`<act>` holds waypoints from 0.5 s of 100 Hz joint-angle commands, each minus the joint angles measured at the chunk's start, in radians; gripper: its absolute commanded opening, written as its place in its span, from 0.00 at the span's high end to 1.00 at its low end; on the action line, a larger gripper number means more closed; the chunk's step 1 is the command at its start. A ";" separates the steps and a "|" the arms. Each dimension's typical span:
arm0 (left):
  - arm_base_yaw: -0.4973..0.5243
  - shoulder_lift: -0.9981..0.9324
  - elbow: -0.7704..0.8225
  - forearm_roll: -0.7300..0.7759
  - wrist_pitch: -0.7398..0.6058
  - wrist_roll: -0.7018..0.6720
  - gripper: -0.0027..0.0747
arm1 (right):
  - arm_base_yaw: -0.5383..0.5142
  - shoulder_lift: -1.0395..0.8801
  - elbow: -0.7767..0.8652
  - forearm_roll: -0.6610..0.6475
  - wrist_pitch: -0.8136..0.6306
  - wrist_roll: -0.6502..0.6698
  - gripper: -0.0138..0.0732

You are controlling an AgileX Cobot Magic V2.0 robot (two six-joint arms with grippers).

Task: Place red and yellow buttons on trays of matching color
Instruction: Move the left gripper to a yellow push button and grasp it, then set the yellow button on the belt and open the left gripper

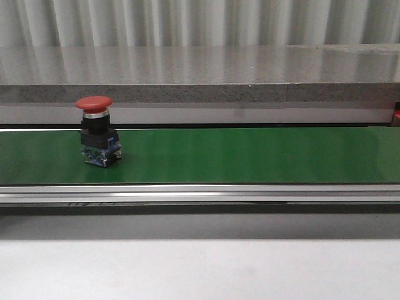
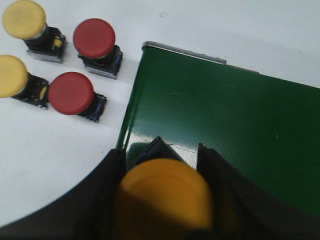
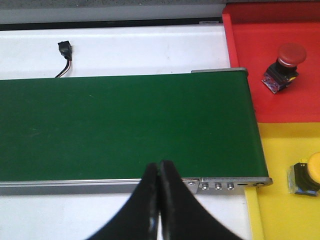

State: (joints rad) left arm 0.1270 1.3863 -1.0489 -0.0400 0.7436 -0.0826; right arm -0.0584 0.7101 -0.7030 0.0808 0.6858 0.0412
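Observation:
My left gripper (image 2: 162, 165) is shut on a yellow button (image 2: 167, 197), held over the end of the green belt (image 2: 230, 130). Beside that belt end, two red buttons (image 2: 94, 39) (image 2: 71, 93) and two yellow buttons (image 2: 24, 20) (image 2: 11, 76) stand on the white table. In the front view a red button (image 1: 97, 131) stands upright on the belt (image 1: 250, 155) at its left. My right gripper (image 3: 159, 172) is shut on nothing, above the belt's near rail. A red button (image 3: 285, 65) lies in the red tray (image 3: 280, 100), and a yellow button (image 3: 307, 175) in the yellow tray (image 3: 280, 200).
A small black connector with a wire (image 3: 65, 52) lies on the white table beyond the belt. A grey stone ledge (image 1: 200, 81) runs behind the belt, and a metal rail (image 1: 200, 194) along its front edge.

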 commanded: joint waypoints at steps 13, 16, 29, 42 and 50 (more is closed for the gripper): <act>-0.044 0.051 -0.021 -0.008 -0.084 -0.002 0.99 | 0.001 -0.004 -0.025 -0.001 -0.063 -0.012 0.92; -0.048 0.060 -0.021 -0.008 -0.084 -0.002 0.99 | 0.001 -0.004 -0.025 -0.001 -0.063 -0.012 0.92; -0.055 0.096 -0.021 -0.020 -0.088 -0.002 0.99 | 0.001 -0.004 -0.025 -0.001 -0.063 -0.012 0.92; -0.055 0.110 -0.021 -0.035 -0.090 -0.002 0.89 | 0.001 -0.004 -0.025 -0.001 -0.063 -0.012 0.92; -0.055 0.110 -0.021 -0.042 -0.090 -0.002 0.73 | 0.001 -0.004 -0.025 -0.001 -0.063 -0.012 0.92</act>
State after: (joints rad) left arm 0.0790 1.5273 -1.0489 -0.0608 0.7021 -0.0826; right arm -0.0584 0.7101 -0.7030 0.0808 0.6858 0.0412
